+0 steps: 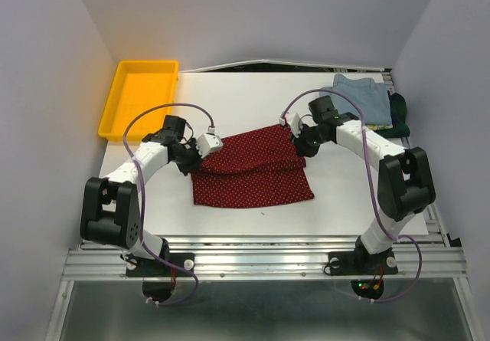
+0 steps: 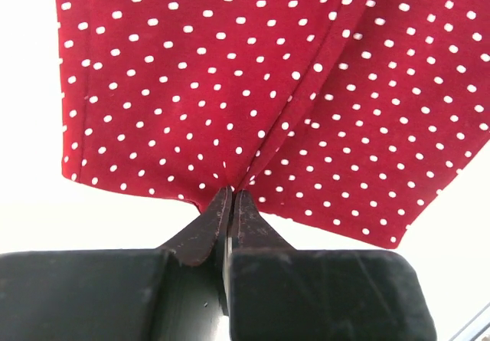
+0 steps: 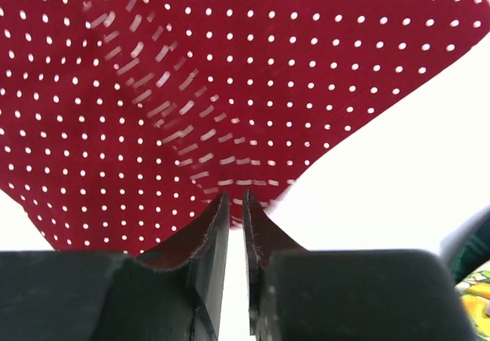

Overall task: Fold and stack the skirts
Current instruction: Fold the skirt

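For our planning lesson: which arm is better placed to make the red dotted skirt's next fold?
Probably left: the left gripper is pinched shut on the edge of the red dotted skirt, while the right gripper has its jaws slightly apart.

Left end effector point(image 2: 232, 197) pinched (right end effector point(image 3: 236, 201) nearly shut).

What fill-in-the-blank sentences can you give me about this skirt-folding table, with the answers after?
The dark red skirt is covered in tiny white ____.
The tray at the far left is coloured ____.
The left gripper is pinched ____ on the dark red skirt's edge.
The folded light blue skirt lies on the robot's ____ side.
Answers: dots; yellow; shut; right.
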